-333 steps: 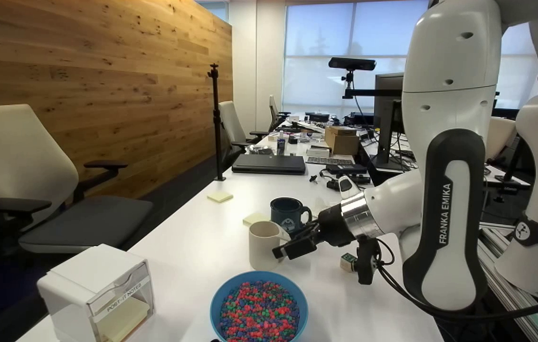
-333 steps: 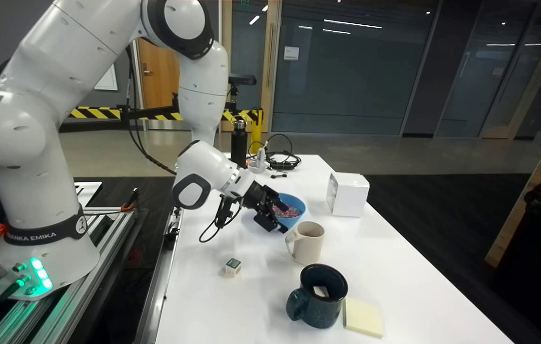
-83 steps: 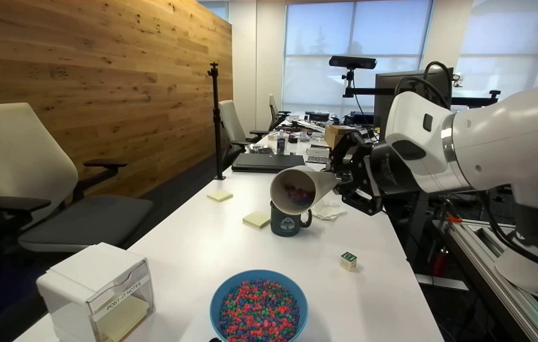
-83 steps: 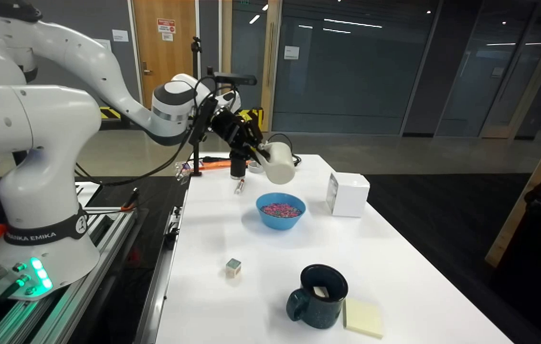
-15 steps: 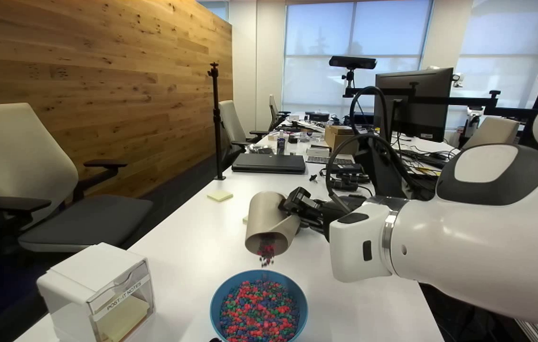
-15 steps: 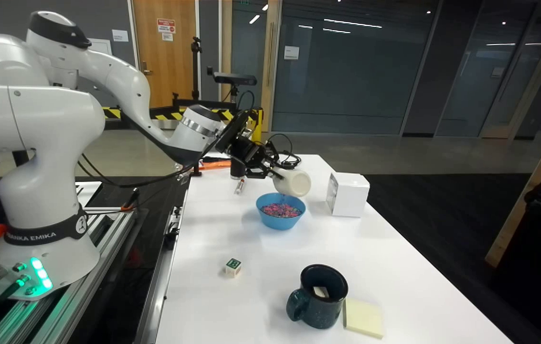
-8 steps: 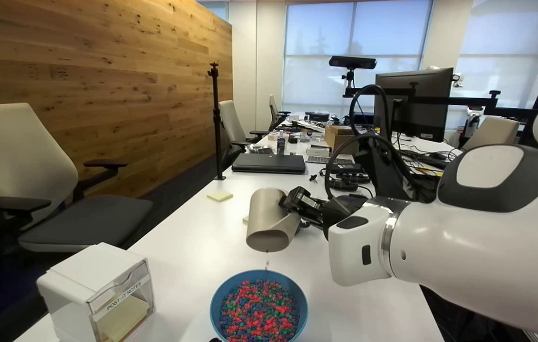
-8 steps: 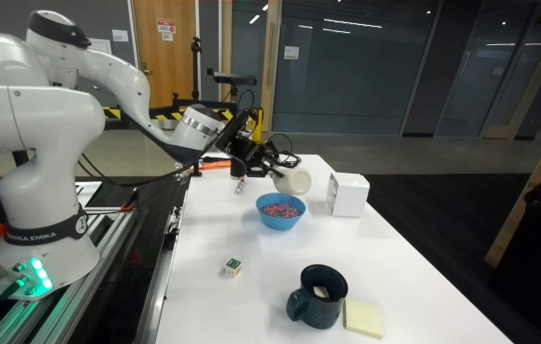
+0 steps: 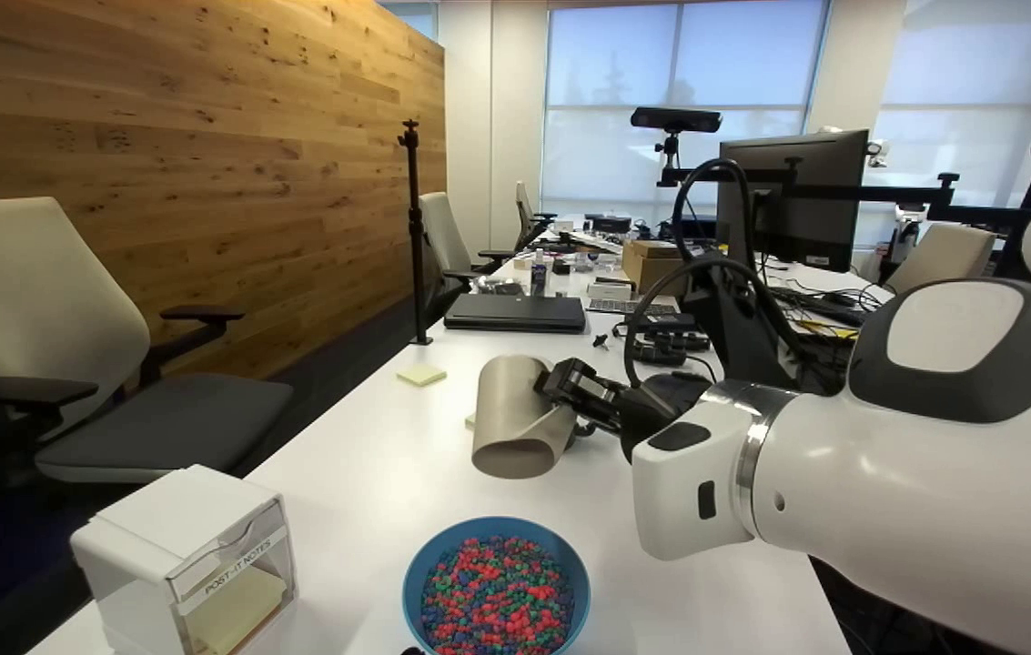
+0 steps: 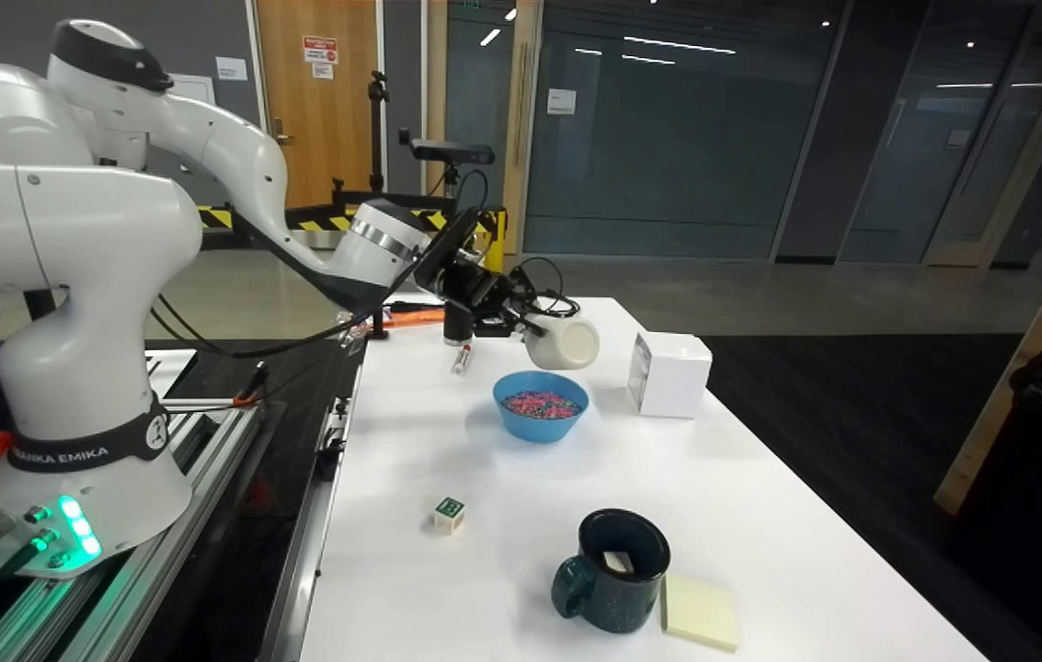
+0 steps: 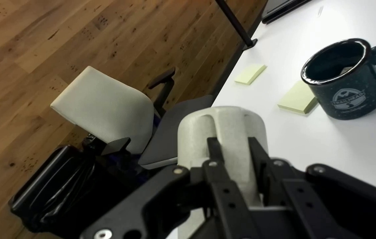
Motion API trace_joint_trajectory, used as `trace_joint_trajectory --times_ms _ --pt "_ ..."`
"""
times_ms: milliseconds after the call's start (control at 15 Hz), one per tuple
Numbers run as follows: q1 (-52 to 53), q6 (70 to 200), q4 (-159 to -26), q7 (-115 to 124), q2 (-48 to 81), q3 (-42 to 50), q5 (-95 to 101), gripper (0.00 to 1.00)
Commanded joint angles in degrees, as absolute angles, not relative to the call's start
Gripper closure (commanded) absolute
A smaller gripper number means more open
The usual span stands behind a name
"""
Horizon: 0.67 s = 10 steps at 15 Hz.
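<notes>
My gripper is shut on the handle of a cream mug, one finger on either side of it in the wrist view. Tipped mouth-down, the mug hangs in the air; its base faces the camera in an exterior view. Below its mouth, apart from it, a blue bowl stands on the table with small red, green and blue granules inside. No granules show at the mug's mouth, though its deeper inside is hidden. A dark green mug stands upright on the table, with something pale in it.
A white sticky-note dispenser stands beside the bowl. Yellow note pads lie on the table. A small lettered block sits near the robot-side edge. Further off are a black laptop and a thin black pole.
The cream mug stood on the table much earlier, then was held up with granules inside. A second ago granules fell from it into the bowl; that stream has stopped, and the mug rose slightly.
</notes>
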<state>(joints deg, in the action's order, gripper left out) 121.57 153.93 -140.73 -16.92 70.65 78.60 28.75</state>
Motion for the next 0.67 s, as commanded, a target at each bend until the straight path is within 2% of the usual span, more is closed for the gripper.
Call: trace_joint_trajectory --times_ms 0,600 --pt "121.9 151.4 -140.1 -16.9 67.0 79.5 31.6 0.94" --pt "119.1 152.4 -141.3 -7.8 55.9 81.4 27.0 0.94"
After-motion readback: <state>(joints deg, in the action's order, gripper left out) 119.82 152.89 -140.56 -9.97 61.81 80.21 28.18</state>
